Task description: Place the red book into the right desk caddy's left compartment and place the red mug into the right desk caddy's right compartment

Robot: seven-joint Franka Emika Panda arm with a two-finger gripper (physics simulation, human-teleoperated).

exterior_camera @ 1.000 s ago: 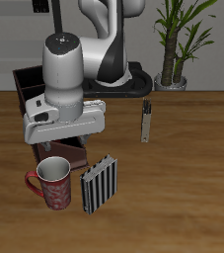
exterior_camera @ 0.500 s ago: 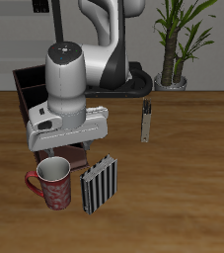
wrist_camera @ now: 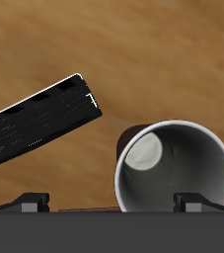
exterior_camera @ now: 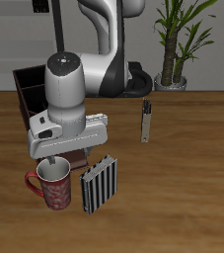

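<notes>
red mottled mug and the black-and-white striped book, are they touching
Apart. The wrist view shows bare wood between the red mottled mug and the black-and-white striped book.

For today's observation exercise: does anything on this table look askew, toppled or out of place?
The black-and-white striped book stands upright, turned at an angle, beside the upright red mug. Nothing is spilled or visibly damaged.

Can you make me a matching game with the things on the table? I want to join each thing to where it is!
Things:
1. red mug
2. striped book
3. slim book
4. potted plant

Places:
A. at the back, behind the table
B. right under the robot's hand
C. standing alone, mid-table
D. standing beside the mug

Pairs: 1-B, 2-D, 3-C, 4-A
</notes>
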